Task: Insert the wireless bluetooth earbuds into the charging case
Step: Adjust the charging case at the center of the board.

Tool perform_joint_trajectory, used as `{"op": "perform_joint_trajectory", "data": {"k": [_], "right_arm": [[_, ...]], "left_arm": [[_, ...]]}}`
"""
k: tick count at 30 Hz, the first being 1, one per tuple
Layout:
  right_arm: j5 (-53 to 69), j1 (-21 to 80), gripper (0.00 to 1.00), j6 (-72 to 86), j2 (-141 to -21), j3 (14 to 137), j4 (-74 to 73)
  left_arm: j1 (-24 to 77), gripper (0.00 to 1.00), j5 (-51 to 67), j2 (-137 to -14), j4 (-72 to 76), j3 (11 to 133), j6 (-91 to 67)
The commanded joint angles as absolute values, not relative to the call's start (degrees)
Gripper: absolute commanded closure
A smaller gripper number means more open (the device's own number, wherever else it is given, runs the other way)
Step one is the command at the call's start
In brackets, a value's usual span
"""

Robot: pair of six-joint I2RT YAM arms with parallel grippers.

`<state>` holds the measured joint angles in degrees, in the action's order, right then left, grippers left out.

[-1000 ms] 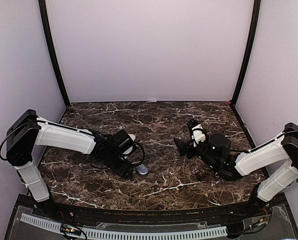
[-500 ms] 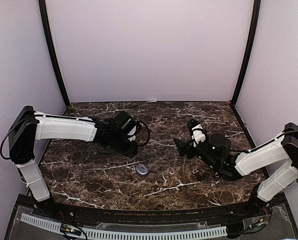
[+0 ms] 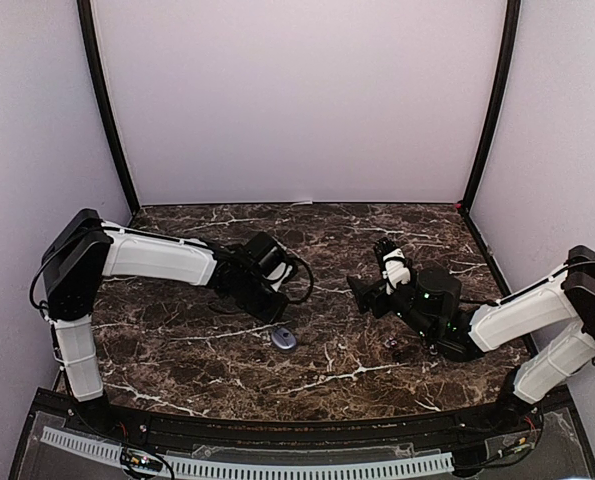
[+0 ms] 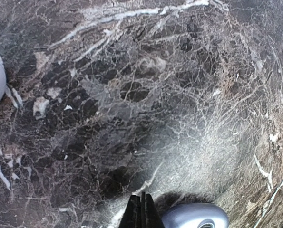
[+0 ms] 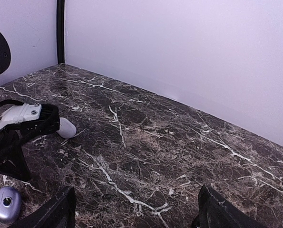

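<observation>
- L gripper (image 4: pixel 142 213): your jaws are pressed tight together w/ nothing betw. them, tips low over the marble table (image 4: pixel 131 95).
- Lilac-grey charging case (image 4: pixel 194 218) lies just right of those tips in the L wrist view. You can't tell whether it touches them.
- From the top cam, that case sits near the table's centre, on the near side of the L gripper. It lies flat, w/ a dark round dot on top.
- White case (image 5: pixel 67 127), also pebble-shaped, lies on the far side of the L gripper. It's well apart from the lilac-grey one.
- R gripper (image 5: pixel 137 209): your fingers are spread wide and hold nothing. It hangs above the table right of centre.
- Dark earbuds (image 3: pixel 392 346): tiny specks on the table just near of your R arm's wrist, right of the lilac-grey case and well apart from it. They're too small to tell more.
</observation>
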<state>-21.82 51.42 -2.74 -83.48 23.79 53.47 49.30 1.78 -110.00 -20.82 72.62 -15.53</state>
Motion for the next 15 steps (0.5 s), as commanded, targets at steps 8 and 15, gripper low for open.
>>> {"op": "perform_joint_trajectory", "data": {"k": [8, 15], "right_arm": [[-21.6, 51.6, 0.12, -3.0, -84.1, 25.4, 54.4], [-21.5, 51.7, 0.12, -3.0, -84.3, 25.5, 54.3]], "left_arm": [[51.0, 1.00, 7.4, -107.7, -21.2, 68.9, -12.3], [51.6, 1.00, 6.6, -104.5, -22.9, 65.3, -12.4]]}}
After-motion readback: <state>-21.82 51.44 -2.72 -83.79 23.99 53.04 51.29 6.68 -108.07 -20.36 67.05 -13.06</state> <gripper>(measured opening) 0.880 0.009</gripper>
